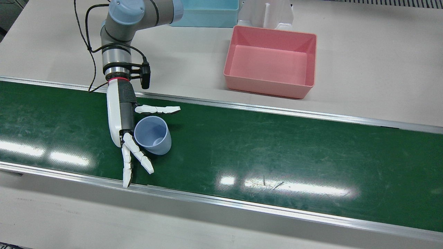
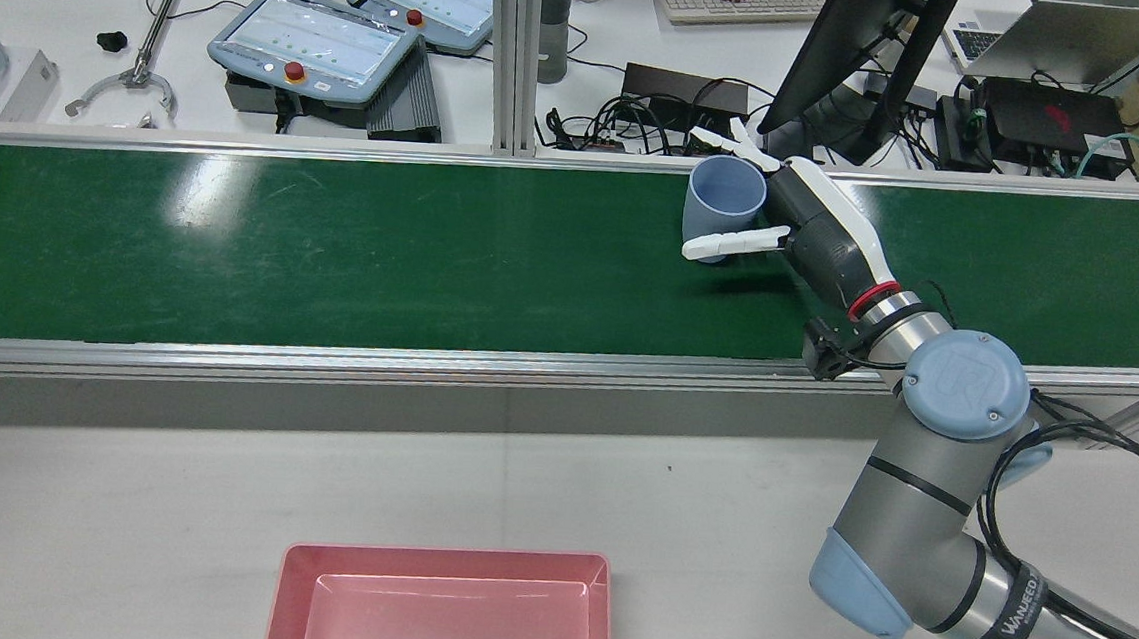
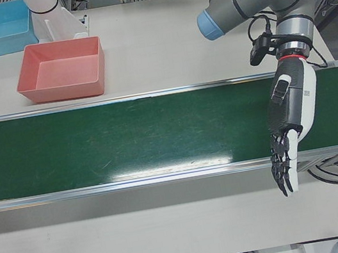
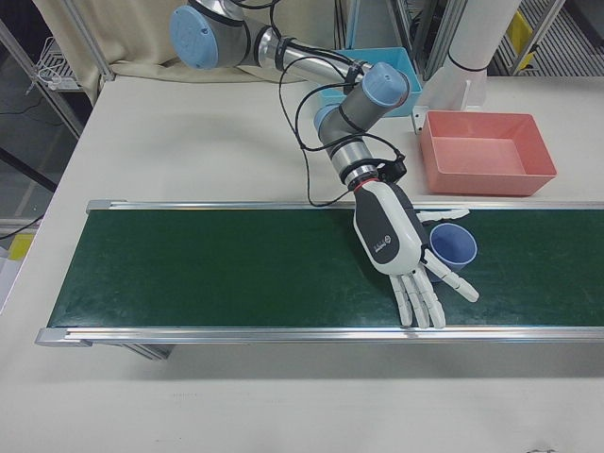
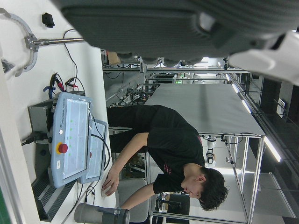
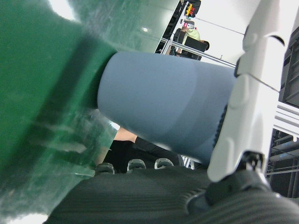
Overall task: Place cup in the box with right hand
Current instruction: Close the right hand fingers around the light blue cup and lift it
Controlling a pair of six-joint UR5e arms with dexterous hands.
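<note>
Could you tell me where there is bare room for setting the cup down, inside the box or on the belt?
The pink box holds nothing; its whole floor is bare. The green belt is bare from the cup toward the far side under the box. It is crowded only around the right hand, whose fingers flank the cup.

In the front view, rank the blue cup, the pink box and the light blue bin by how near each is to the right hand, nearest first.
1. Blue cup: on the green belt, right beside the right hand, between its spread fingers.
2. Pink box: on the table beyond the belt, toward the view's right; nearer than the bin.
3. Light blue bin: at the top edge, behind the arm, beyond the belt.
</note>
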